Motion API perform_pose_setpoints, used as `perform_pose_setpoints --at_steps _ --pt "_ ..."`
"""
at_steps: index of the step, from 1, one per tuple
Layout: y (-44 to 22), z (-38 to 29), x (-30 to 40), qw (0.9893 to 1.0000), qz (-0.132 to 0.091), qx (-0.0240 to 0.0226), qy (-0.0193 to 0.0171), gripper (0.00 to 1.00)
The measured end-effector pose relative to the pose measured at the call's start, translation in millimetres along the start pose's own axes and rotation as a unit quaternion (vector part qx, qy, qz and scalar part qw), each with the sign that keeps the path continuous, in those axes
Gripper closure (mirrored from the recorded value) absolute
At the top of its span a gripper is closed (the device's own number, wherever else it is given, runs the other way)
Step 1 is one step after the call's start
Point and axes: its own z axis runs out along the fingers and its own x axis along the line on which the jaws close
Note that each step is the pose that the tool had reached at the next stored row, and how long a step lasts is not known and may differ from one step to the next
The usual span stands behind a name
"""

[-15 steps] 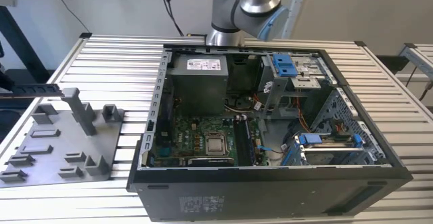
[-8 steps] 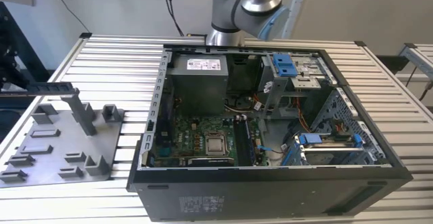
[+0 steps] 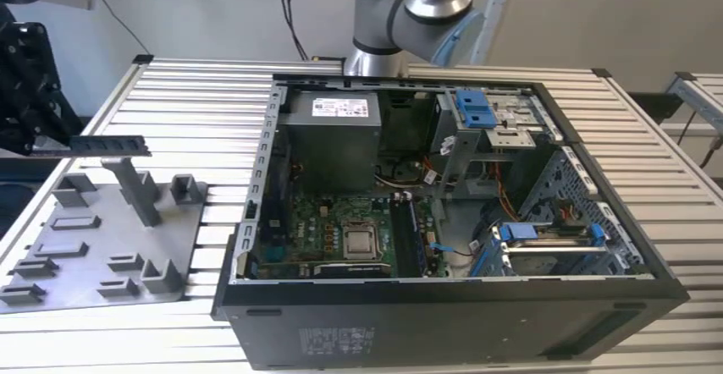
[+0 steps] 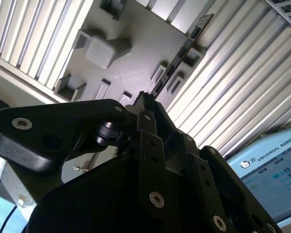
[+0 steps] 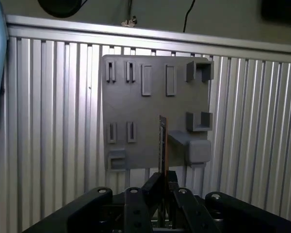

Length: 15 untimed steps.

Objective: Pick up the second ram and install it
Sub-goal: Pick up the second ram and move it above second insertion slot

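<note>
My jaws are clamped on one end of the second ram (image 5: pixel 162 141). The card juts straight out from between them and shows edge-on in the first wrist view. In the second wrist view it runs away from my fingertips as a thin dark strip.

In the exterior view I hold the card level in the air, above the grey fixture tray (image 3: pixel 68 255) and off to one side of the tray's tall post (image 3: pixel 135 189). It does not touch the post.

The tray lies flat on the ribbed metal surface (image 3: pixel 169 95), with its low brackets and slots around the post.

Beside the tray, to the exterior view's right, the open computer case (image 3: pixel 452 294) lies on the same surface. Inside it are the green motherboard (image 3: pixel 328 230) and a grey power supply (image 3: pixel 333 137), and further in, bright blue drive latches (image 3: pixel 475 107).

Beyond the case, at the surface's far edge, stands the base of my arm (image 3: pixel 384 19).
</note>
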Motion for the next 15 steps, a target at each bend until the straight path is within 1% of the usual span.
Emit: perform_pose_setpoints --at_steps 8,12,15 --pt "-26.1 0.6 -0.7 1.0000 0.001 -0.0055 0.0009 0.83" --pt "-35.9 0.8 -1.0 1.0000 0.001 -0.0069 0.0016 0.83" --pt "-41.8 1.0 -1.4 1.0000 0.001 -0.0071 0.0018 0.83"
